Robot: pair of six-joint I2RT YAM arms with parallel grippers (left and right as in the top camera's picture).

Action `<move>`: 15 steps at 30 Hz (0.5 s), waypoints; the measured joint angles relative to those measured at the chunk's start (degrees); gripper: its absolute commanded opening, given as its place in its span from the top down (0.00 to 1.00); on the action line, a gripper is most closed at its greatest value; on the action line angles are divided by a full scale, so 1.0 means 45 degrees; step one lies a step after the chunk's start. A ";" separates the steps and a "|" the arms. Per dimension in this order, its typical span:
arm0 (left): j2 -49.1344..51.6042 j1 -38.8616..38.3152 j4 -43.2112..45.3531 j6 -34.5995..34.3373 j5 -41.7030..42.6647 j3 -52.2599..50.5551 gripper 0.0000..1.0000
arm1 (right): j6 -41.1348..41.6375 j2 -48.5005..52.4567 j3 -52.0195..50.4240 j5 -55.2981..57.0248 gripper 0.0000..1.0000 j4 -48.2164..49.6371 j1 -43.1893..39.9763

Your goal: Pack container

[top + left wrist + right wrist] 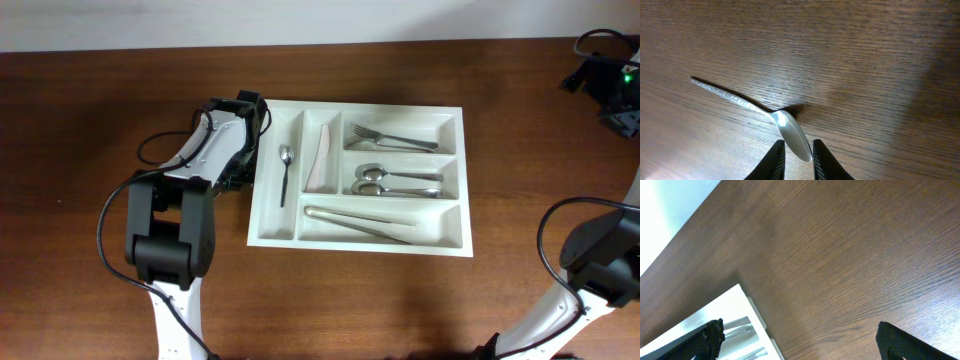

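Just dark wood-grain table (90, 100) beneath container (275, 222).

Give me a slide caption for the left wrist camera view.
Left gripper about to pinch a spoon by its bowl, wooden table behind.

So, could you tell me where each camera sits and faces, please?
Overhead: above the table, looking down on the container; left arm, right arm show.
Left wrist: on that arm, looking down at the table; left tool about to grip a spoon.
Right wrist: on that arm, looking across the table; open right tool shows.
Shared by overhead, right wrist: the container.
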 measured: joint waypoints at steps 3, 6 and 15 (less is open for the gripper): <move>0.0000 0.0000 0.0005 0.0010 0.0000 0.0000 0.79 | 0.0000 0.0000 0.0000 0.0000 0.01 -0.0005 0.0000; 0.0000 0.0000 0.0000 0.0073 0.0000 0.0000 0.79 | 0.0005 0.0000 0.0000 0.0000 0.01 0.0000 0.0000; 0.0627 -0.0015 -0.0131 0.0398 0.0000 0.0015 0.79 | -0.0005 0.0000 0.0000 0.0000 0.01 -0.0005 0.0000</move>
